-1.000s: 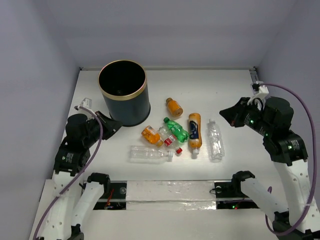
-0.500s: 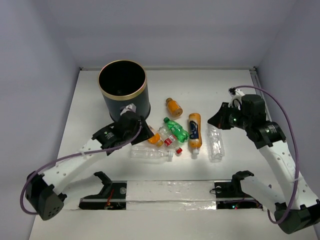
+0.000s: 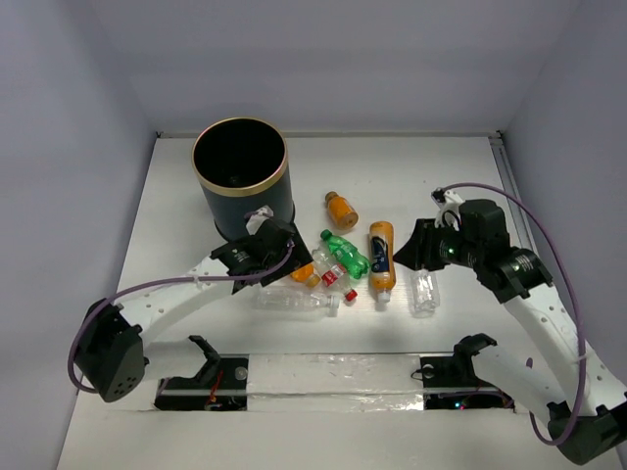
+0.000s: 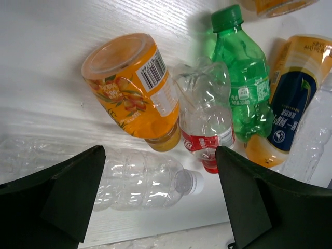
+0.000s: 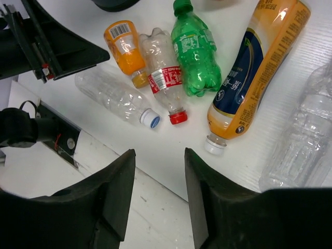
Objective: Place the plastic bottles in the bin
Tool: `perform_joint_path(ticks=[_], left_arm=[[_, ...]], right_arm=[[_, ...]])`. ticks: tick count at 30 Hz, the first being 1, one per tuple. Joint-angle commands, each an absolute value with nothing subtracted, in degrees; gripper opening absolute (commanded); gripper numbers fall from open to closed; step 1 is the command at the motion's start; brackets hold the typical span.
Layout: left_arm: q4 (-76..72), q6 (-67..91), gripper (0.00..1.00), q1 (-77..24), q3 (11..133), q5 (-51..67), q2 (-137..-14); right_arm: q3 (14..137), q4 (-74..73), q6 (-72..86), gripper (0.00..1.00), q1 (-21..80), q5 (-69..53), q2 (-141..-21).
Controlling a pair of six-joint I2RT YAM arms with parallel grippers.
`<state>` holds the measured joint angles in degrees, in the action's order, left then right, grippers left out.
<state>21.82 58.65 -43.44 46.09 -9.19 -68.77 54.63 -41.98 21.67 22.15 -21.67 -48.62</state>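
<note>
Left end effector [image 4: 158,199]: hanging open over the short orange bottle [image 4: 135,91] and a clear bottle [image 4: 140,179], gripping nothing.
Right end effector [image 5: 158,194]: hovering open and empty above the surface [image 5: 171,155], near the tall orange bottle [image 5: 254,67].
Bottles [image 3: 345,253]: seven are lying on the surface, outside the bin [image 3: 241,181] and to its right.
Green bottle [image 4: 241,85]: lying against the red-labelled bottle [image 4: 207,124].

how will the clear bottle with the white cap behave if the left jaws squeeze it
The clear white-capped bottle looks empty, so probably light. Its thin ribbed wall may dent under a squeeze, though the screwed-on cap should trap air and stiffen it. Lying on its side, it could roll if nudged.
</note>
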Motion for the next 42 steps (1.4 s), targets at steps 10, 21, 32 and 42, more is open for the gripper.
perform_joint_path(ticks=[10, 21, 32, 42], left_arm=[[15.56, 61.7, 0.85, -41.4, 44.74, -15.12, -76.63], [10.29, 59.68, 0.82, -39.46, 44.65, -17.05, -83.49], [11.68, 56.25, 0.54, -38.41, 44.3, -19.07, -78.23], [20.64, 50.63, 0.49, -38.41, 48.85, -22.14, -61.71]], right_arm=[[53.7, -42.36, 19.34, 0.71, 22.5, -23.55, -46.14], [50.55, -40.26, 21.78, 0.82, 22.5, -19.44, -46.23], [49.56, -29.9, 25.57, 0.9, 22.5, -8.27, -60.89], [57.38, -22.77, 26.46, 0.87, 22.5, -2.46, -81.11]])
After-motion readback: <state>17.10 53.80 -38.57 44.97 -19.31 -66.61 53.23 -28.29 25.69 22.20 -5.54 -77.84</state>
